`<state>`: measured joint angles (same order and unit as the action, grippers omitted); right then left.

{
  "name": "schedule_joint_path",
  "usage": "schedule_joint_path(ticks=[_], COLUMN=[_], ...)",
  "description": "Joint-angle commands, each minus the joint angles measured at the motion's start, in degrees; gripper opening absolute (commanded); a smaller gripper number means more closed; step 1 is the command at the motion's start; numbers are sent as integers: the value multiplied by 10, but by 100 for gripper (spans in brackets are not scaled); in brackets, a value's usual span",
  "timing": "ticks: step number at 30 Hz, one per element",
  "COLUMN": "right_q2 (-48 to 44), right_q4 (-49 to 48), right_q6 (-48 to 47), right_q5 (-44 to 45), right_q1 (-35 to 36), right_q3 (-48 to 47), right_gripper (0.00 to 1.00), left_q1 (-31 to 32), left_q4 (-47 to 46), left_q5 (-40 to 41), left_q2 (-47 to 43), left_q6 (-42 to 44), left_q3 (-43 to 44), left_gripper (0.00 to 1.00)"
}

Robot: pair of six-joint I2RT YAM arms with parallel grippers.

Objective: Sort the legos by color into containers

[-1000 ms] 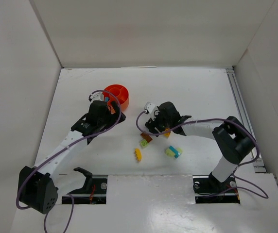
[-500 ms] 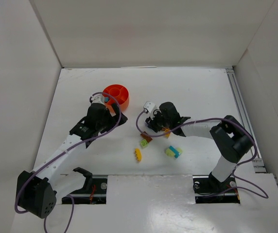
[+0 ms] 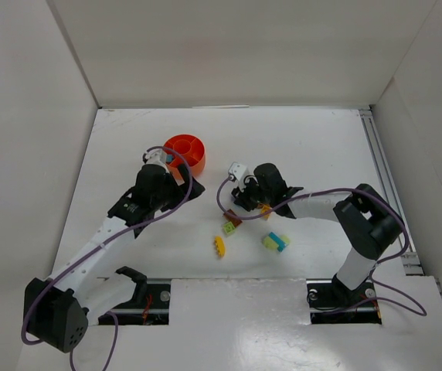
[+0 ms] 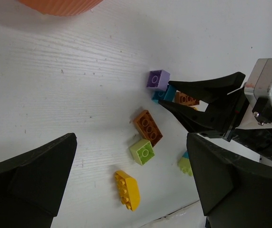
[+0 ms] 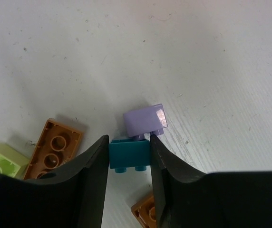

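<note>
- The right gripper (image 5: 129, 147) is closed tight on the teal brick (image 5: 129, 159), one finger on each side, and the brick is sitting on the table (image 5: 212, 57).
- The tricky bit is that the purple brick (image 5: 144, 118) is touching the teal one's far side. I'd lift straight up and slowly so the purple one doesn't get dragged or come along for the ride.
- The brown brick (image 5: 53, 148) and orange brick (image 5: 144, 209) are just beside the fingers, so no sideways swing until it's clear of them.
- After that it's a carry over to the orange dish (image 3: 199, 157), which sits well apart at the back left, and a drop from low over one compartment.
- The left gripper (image 4: 131, 142) is wide open with nothing in it, hanging right by the dish, so watch for crowding there.
- Dish contents: too small to tell from above. There's a blue speck at its near rim, but I can't say it's a brick inside.
</note>
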<state>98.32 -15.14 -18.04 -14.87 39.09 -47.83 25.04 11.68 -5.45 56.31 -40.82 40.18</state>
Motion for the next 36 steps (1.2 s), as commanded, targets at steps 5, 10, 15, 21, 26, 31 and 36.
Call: schedule_joint_path(ticks=[5,10,15,21,26,31,36], right_q2=[-49,-153,-226,-268,-283,-270,-202], right_q4=[-24,-13,5,30,30,30,30], right_q6=[-15,-51,-71,-77,-77,-64,-64], right_q5=[-48,-148,-232,-185,-199,-104,-41], right_q1=[3,13,50,63,63,63,63], right_q3=[16,44,44,44,44,12,-63], right_gripper=[18,17,15,12,12,12,12], left_q1=[1,1,37,51,51,51,34], left_q4=[-39,-111,-170,-161,-182,-60,116], left_q5=[-63,-215,-304,-272,-296,-117,122], left_q2=[-13,6,36,50,56,22,-35], left_q6=[33,64,81,81,76,56,-43], left_q3=[4,4,10,22,24,61,119], left_gripper=[100,100,100,100,97,99,99])
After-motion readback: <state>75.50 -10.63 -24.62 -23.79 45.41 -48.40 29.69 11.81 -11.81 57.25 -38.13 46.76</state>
